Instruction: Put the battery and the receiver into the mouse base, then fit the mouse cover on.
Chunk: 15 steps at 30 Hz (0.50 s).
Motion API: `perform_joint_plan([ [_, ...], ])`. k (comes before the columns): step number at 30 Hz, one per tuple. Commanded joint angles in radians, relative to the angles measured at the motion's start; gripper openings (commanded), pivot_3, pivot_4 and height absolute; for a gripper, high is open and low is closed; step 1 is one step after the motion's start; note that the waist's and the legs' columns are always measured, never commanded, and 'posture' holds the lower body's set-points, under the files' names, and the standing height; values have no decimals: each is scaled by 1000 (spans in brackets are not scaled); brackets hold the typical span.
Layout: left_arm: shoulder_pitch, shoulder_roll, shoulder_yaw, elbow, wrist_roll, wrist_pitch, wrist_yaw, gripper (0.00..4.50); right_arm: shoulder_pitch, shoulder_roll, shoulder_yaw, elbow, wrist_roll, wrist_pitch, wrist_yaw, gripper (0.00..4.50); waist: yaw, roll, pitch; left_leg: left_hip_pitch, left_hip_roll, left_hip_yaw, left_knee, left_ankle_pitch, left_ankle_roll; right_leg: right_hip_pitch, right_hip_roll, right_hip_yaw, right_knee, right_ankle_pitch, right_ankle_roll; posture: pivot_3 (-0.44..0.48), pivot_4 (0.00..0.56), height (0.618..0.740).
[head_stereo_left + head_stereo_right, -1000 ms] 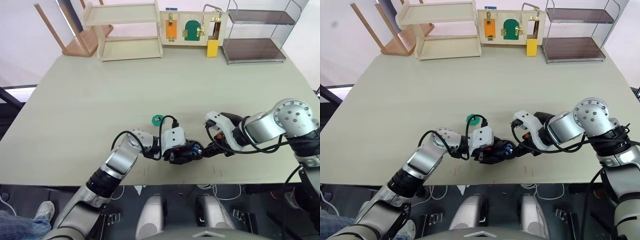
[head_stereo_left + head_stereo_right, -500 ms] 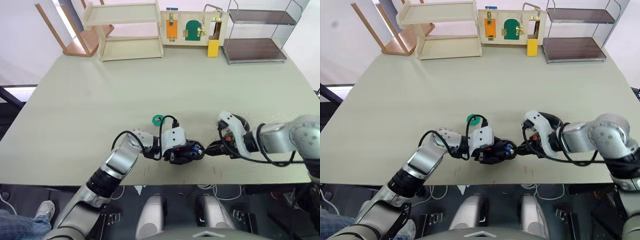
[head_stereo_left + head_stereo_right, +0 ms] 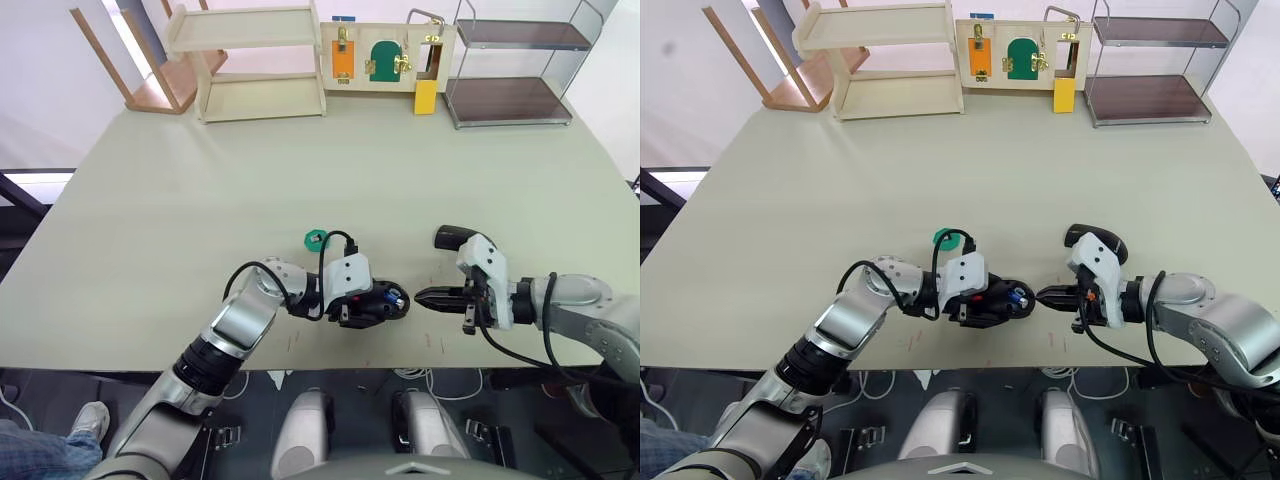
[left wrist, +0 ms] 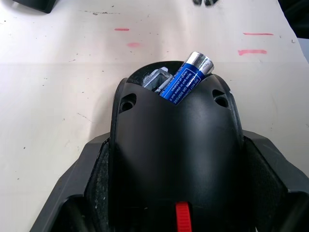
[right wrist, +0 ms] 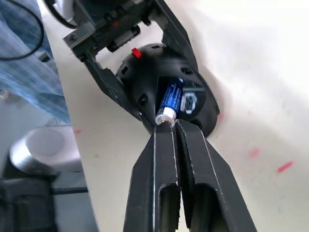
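My left arm reaches in from the near left, elbow bent, forearm running along the table's front part. My left gripper (image 3: 375, 302) clamps the mouse base (image 4: 174, 159) from both sides, one finger pressed to each flank. My right arm comes in low from the right, forearm almost level and pointing towards my left. My right gripper (image 3: 422, 296) has its two fingers (image 5: 166, 159) drawn together with nothing between them, the tips just short of the base's open end, near the pale end of the battery (image 5: 168, 102).
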Motion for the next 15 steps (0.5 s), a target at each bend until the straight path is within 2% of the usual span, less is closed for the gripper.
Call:
perform_joint_plan([
  [1, 24, 4, -36, 2, -1, 30, -1, 2937, 25, 47, -19, 21, -70, -161, 79, 121, 0, 1, 1, 0, 0, 0, 0, 0, 0, 0, 0, 0, 0, 0, 0, 0, 150, 740],
  [8, 23, 7, -38, -3, -2, 35, 0, 2937, 27, 159, 30, 137, -213, -310, 133, 121, -1, 0, 1, 1, 0, 1, 1, 0, 0, 0, 0, 1, 1, 0, 0, 0, 150, 740],
  [15, 25, 11, -34, -7, -4, 41, 2, 2937, 27, 234, 24, 195, -264, -370, 152, 121, 0, 0, 1, 1, 0, 1, 1, 0, 0, 0, 0, 1, 1, 2, -3, 0, 150, 740],
])
